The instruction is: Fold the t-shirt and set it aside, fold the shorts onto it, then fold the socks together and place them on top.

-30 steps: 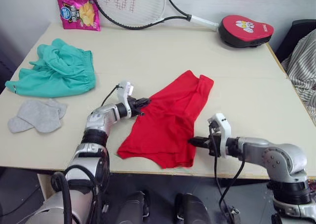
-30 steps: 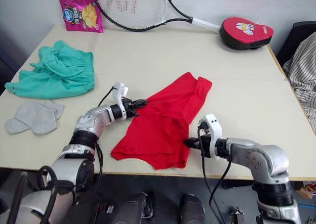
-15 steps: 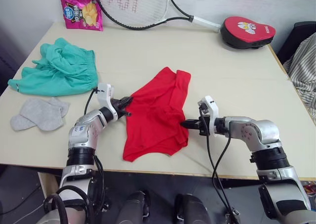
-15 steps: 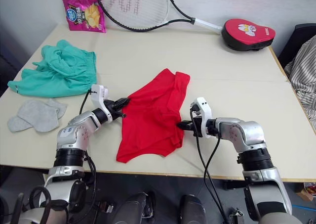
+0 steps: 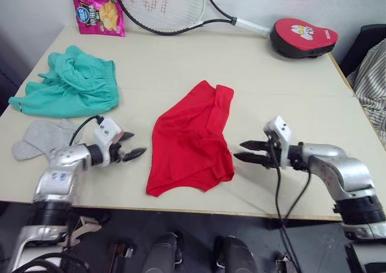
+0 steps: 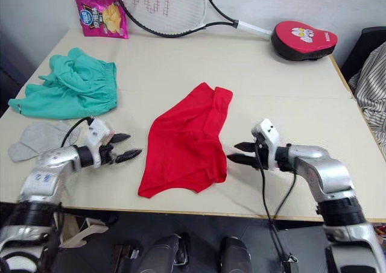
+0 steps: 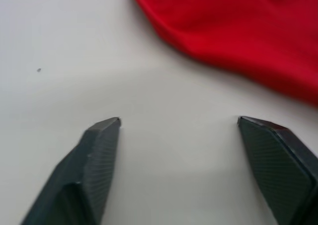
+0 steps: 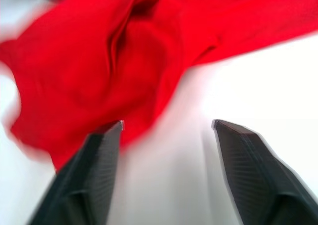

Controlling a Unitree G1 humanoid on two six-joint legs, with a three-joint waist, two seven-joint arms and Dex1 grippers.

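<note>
Red t-shirt [image 5: 190,141] lies folded lengthwise near the table's [image 5: 289,92] front edge, between both grippers, touched by neither.

Head views: L arm low over the table, forearm roughly level, left gripper [image 5: 134,153] aimed at the shirt's side edge, fingers apart, nothing held. R arm bent at the elbow, forearm level, right gripper [image 5: 244,151] pointing at the shirt's opposite edge, fingers spread, empty. Teal shorts [image 5: 69,84] crumpled well behind the L gripper; grey socks [image 5: 43,137] beside the L forearm.

L wrist view: fingertips [image 7: 102,135] wide apart over bare tabletop, shirt hem just beyond them.

R wrist view: fingers [image 8: 99,158] open, one tip at the shirt's edge; contact unclear.
</note>
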